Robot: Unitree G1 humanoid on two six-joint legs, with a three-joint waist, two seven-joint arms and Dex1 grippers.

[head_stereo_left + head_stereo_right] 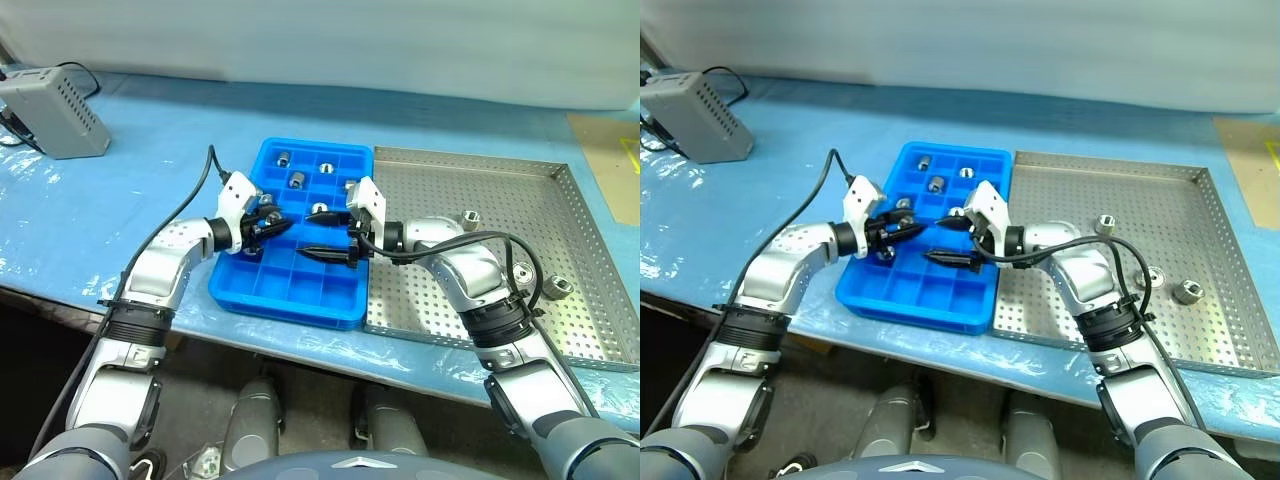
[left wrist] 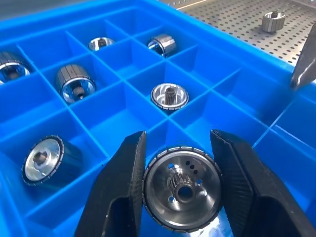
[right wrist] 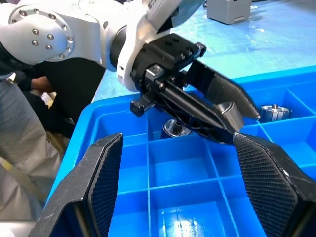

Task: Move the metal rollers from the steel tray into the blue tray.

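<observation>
Rollers (image 2: 169,95) number 6 loose in the blue tray (image 1: 290,285) as the left wrist view shows them, each alone in its own square compartment, with a 7th (image 2: 181,186) pinched between the 2 black fingers of the left gripper (image 1: 277,227) just above the grid. That gripper is clamped on the roller's ribbed rim, its holed face turned toward the wrist camera. In the steel tray (image 1: 585,220) to the right, 3 rollers can be seen on the perforated floor: 1 (image 1: 1105,223) near the middle, 1 (image 1: 1154,277) partly behind the right arm's cable, and 1 (image 1: 1187,292) toward the right rim. The right gripper (image 1: 322,235) hangs over the blue tray with its 2 fingers spread wide and nothing between them, its tips close to the left gripper's. A grey vented box (image 1: 55,115) with cables sits on the blue table covering at the far left. No writing or brand marks can be read on anything.
</observation>
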